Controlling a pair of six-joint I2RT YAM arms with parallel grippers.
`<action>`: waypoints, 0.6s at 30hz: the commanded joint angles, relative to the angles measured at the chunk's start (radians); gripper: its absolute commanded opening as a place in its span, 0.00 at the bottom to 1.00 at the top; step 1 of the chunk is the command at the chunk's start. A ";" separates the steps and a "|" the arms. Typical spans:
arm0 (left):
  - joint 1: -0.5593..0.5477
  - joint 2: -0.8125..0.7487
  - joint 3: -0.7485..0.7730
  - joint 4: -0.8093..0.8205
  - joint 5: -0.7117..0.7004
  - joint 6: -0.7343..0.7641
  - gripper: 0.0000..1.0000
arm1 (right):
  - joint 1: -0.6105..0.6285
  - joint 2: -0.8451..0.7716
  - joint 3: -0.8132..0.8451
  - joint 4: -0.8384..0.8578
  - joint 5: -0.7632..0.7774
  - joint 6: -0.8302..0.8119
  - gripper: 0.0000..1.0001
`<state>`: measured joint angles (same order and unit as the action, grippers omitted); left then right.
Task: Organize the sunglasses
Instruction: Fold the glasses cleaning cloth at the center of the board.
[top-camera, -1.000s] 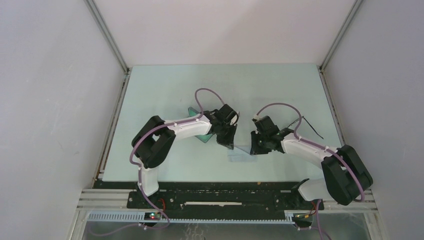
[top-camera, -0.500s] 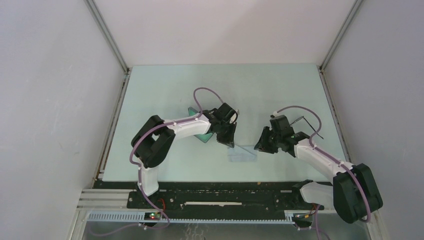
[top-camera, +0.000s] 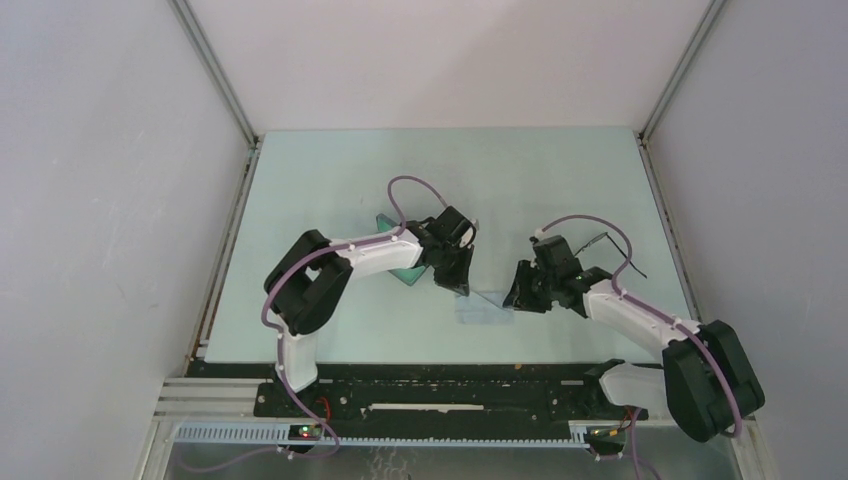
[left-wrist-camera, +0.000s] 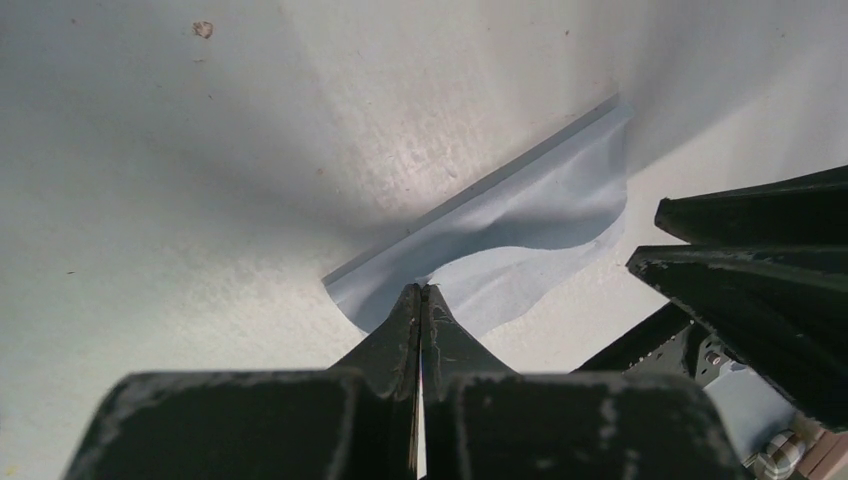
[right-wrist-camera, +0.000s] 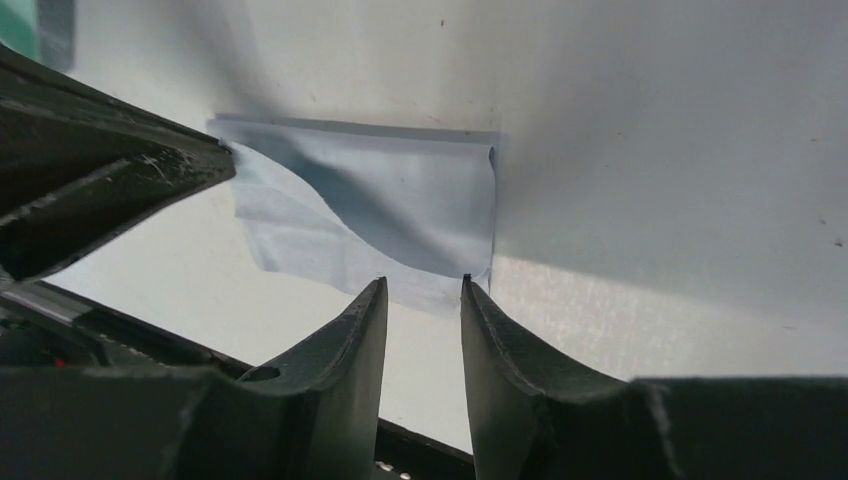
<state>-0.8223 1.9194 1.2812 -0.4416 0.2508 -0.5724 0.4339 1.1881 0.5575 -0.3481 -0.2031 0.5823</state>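
Note:
The pale blue cloth (top-camera: 484, 310) lies on the table between my two grippers, one corner lifted. My left gripper (top-camera: 461, 288) is shut on that corner; in the left wrist view its tips (left-wrist-camera: 422, 292) pinch the cloth (left-wrist-camera: 530, 225). My right gripper (top-camera: 514, 298) is open just right of the cloth; in the right wrist view (right-wrist-camera: 423, 288) its jaws stand apart at the edge of the cloth (right-wrist-camera: 380, 205), holding nothing. The sunglasses (top-camera: 632, 266) show only as thin black wires behind my right arm. A teal-grey case (top-camera: 384, 223) is mostly hidden under my left arm.
My right gripper's fingers (left-wrist-camera: 760, 265) show close in the left wrist view, and my left gripper's fingers (right-wrist-camera: 100, 175) in the right wrist view. The metal frame rail (top-camera: 450, 385) runs along the near table edge. Walls close in the back and both sides.
My right gripper opened a little wider and turned at the edge of the cloth. My left gripper has stayed shut on the cloth corner.

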 joint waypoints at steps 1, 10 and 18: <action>0.003 0.012 -0.016 0.016 0.011 -0.011 0.00 | 0.063 0.063 0.040 -0.008 0.065 -0.086 0.42; 0.004 0.005 -0.034 0.017 0.006 -0.013 0.00 | 0.115 0.116 0.080 0.000 0.132 -0.116 0.42; 0.004 0.007 -0.036 0.016 0.004 -0.015 0.00 | 0.117 0.062 0.089 -0.018 0.155 -0.129 0.40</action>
<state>-0.8223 1.9320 1.2697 -0.4358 0.2501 -0.5770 0.5449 1.2884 0.6106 -0.3599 -0.0826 0.4870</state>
